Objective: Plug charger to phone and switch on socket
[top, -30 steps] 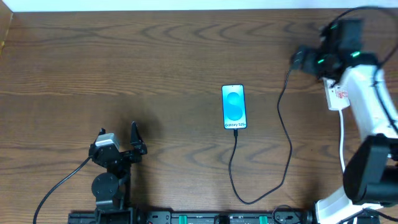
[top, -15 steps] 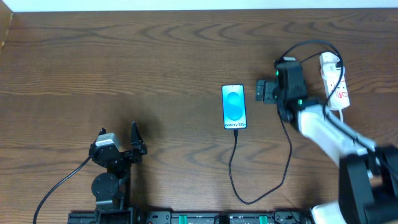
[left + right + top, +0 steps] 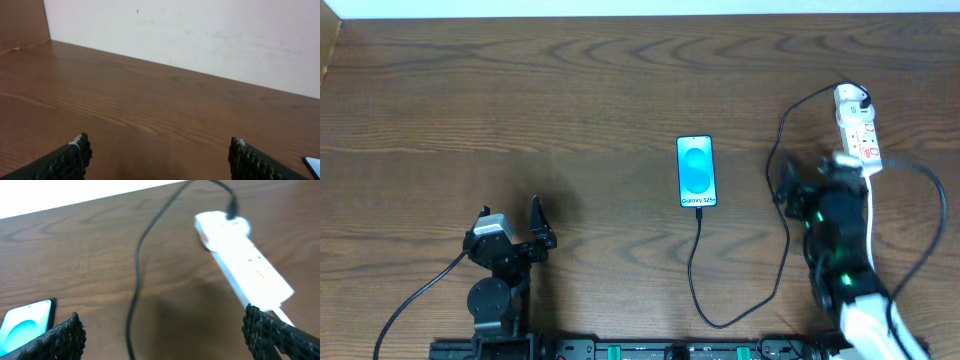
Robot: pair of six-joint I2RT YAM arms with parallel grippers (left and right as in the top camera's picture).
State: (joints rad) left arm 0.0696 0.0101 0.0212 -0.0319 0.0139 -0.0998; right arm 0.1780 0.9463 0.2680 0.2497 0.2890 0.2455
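The phone lies flat in the middle of the table, with its bright blue screen facing up. The charger is a thin black cable. Its small tip meets the phone's short edge on the robot's side. From there the cable runs toward the robot, makes a loop, and goes back up along the phone's right side to the socket.

The socket is the white strip well to the right of the phone and a bit farther back. The charger's black plug head sits in the socket's far end.

The right gripper hangs between the phone and the socket, close to the socket, with the cable just beside it. Its jaws stand wide apart with nothing in them. The left gripper is well to the left of the phone and nearer the robot. Its jaws are wide apart too, with nothing in them.

Behind the phone the table ends at a white wall. There is lots of bare wood left of the phone and behind it. Right of the phone it is tighter, because the cable, the right gripper and the socket sit close together.
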